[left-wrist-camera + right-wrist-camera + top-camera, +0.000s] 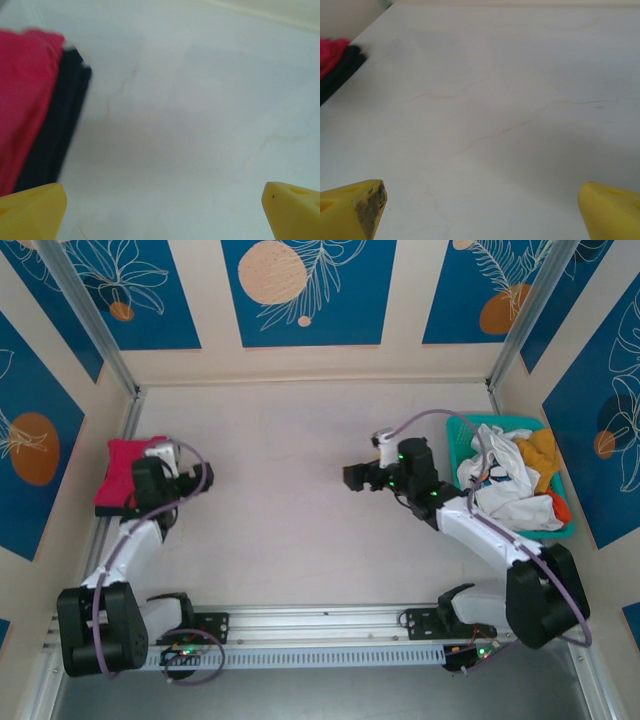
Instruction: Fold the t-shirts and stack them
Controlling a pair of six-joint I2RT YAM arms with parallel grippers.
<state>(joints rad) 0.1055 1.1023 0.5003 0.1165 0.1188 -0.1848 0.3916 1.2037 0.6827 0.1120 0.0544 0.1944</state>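
Presently stacked: one magenta t-shirt [125, 472] atop one navy t-shirt [55, 135]. One basket [462, 430]: one white t-shirt [505, 485], one yellow-orange t-shirt [543, 455], one red-orange t-shirt. Left claw [162, 210], right claw [480, 210]: both spread, empty.

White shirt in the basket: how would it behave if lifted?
Likely floppy and light: the white shirt lies crumpled in the basket. It may drag up the yellow shirt bunched against it.

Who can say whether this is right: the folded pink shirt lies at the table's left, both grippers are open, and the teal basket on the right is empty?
The teal basket is not empty: the top external view shows a white shirt, a yellow-orange shirt and a red-orange shirt in it. Rest holds.
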